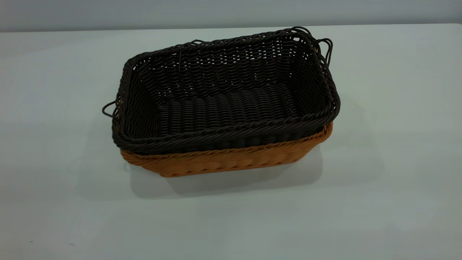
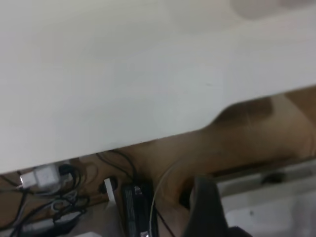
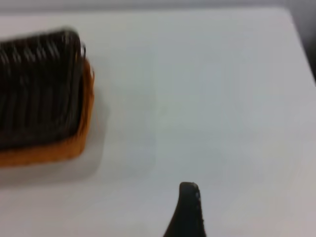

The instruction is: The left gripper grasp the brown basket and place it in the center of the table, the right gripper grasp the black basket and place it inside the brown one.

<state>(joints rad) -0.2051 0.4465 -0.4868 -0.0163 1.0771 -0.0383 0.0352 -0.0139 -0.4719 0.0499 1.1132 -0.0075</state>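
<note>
Black basket [image 1: 231, 104] sits nested inside the brown basket [image 1: 231, 160], both near the middle of the counter [image 1: 397, 180]. Its braided rim rides a little above the brown rim, slightly askew, so that a band of orange-tan wicker shows along the near side and at one corner. Thin loop handles stick out at both short ends.

Neither arm appears in the exterior view. The right wrist view looks across bare counter at the stacked baskets, well apart from them, with only one dark fingertip of the right claw [image 3: 187, 212] showing at the edge; whether that claw is released or clenched cannot be told, though it grasps nothing visible. The left wrist view shows the counter's edge with cables and floor beyond it, and one dark finger of the left claw [image 2: 207, 207]; its state cannot be told either.

Judging by this layout, both placements look done and the arms are clear. What remains is likely just parking, unless the black basket needs seating more squarely.
</note>
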